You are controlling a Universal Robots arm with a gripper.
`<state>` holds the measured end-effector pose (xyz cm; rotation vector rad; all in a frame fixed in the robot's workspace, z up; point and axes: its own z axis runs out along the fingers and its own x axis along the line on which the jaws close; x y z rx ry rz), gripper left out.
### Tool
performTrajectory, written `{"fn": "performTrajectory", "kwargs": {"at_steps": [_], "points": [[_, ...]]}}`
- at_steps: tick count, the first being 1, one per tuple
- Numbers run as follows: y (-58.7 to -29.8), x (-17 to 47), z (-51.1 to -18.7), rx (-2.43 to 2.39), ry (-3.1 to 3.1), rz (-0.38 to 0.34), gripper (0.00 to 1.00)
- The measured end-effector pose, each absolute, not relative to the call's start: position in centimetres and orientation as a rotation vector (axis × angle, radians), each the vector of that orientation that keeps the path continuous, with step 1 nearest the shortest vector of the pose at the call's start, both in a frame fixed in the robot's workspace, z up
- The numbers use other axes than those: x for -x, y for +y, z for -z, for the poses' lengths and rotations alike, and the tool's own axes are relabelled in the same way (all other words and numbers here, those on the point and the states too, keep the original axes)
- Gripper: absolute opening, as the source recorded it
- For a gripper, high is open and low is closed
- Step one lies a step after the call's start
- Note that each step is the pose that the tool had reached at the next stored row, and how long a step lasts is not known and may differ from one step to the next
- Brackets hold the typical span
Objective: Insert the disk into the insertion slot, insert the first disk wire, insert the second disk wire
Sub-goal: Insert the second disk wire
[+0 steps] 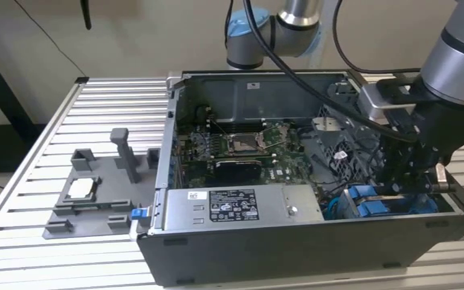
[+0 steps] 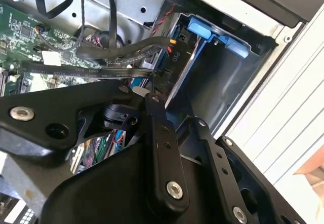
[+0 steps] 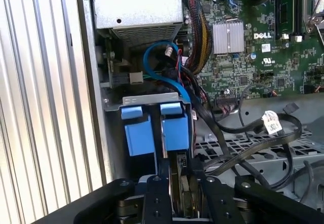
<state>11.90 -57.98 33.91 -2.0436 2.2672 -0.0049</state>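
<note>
The silver-grey hard disk in its bright blue plastic carrier (image 3: pixel 163 127) sits down in the dark grey sheet-metal drive cage (image 3: pixel 114 133) at the near corner of the open computer case (image 1: pixel 296 251), on the exterior view's right; its blue tabs (image 1: pixel 373 202) stand up just above the cage rim. The black two-finger gripper (image 3: pixel 177 183) hangs directly over that bay, and in the first wrist view its fingers (image 3: pixel 162 183) look pinched on a thin dark piece at the disk's end, perhaps a wire connector, though I cannot tell for certain. A tangle of black flat cables (image 2: pixel 126 51) and a blue cable (image 3: pixel 162 62) crowds the gap beside the bay, with the green motherboard (image 3: pixel 263 41) beyond. My worry: a finger could snag those loose cables, or a slightly skewed plug could jam against the port and bend
</note>
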Motion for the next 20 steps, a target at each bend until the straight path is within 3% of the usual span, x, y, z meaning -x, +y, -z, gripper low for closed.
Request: {"fn": "performTrajectory", "kwargs": {"at_steps": [20], "points": [[-57.93, -11.63, -34.93, 2.019, 2.260, -0.019, 0.30]]}}
